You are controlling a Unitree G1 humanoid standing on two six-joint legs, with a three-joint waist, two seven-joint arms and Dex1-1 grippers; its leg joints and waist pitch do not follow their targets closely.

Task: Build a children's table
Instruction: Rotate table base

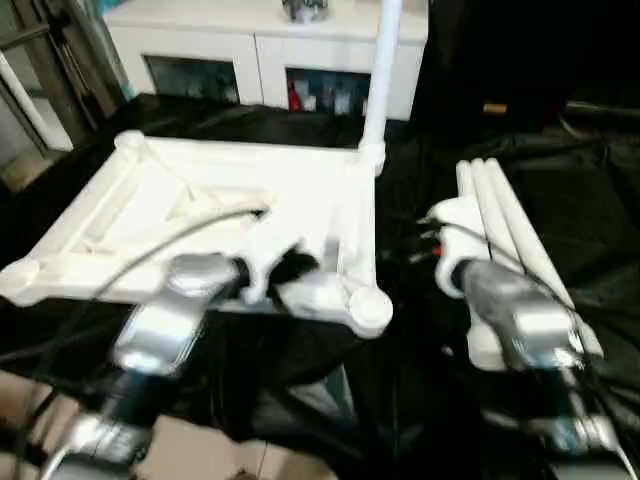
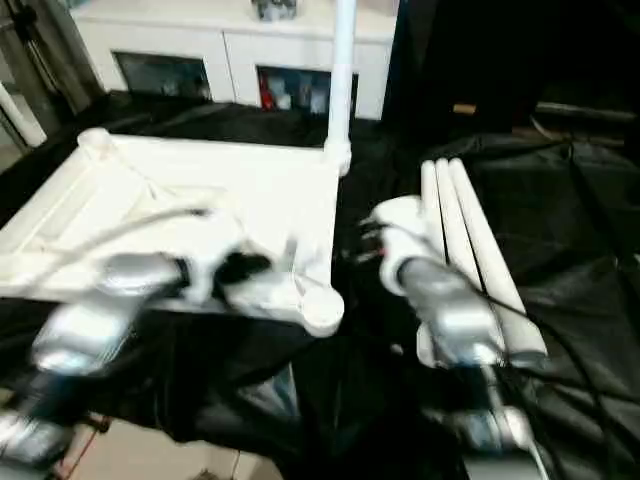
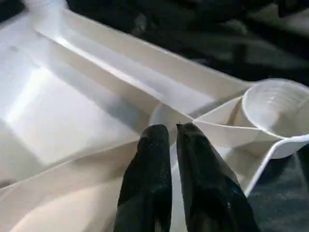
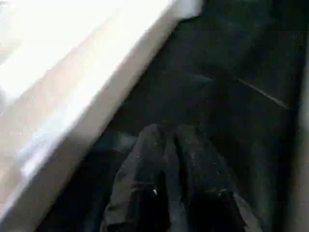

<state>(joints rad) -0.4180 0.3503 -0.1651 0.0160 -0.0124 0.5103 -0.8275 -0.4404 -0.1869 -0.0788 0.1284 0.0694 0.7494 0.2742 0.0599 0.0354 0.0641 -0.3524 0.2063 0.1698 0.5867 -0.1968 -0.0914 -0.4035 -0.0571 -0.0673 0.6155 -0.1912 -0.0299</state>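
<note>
The children's table top lies upside down on black cloth, its ribbed underside facing up. One white leg stands upright in its far right corner socket. Three more legs lie side by side on the cloth to the right. My left gripper hovers over a rib beside the near right socket, its fingers almost together with nothing seen between them. My right gripper is low over the cloth, between the top's right edge and the lying legs. Its fingers are together and empty.
A white glass-door cabinet stands behind the table top. Black cloth covers the work surface and drops off at the front toward tan floor. A black cable trails from my left arm across the top.
</note>
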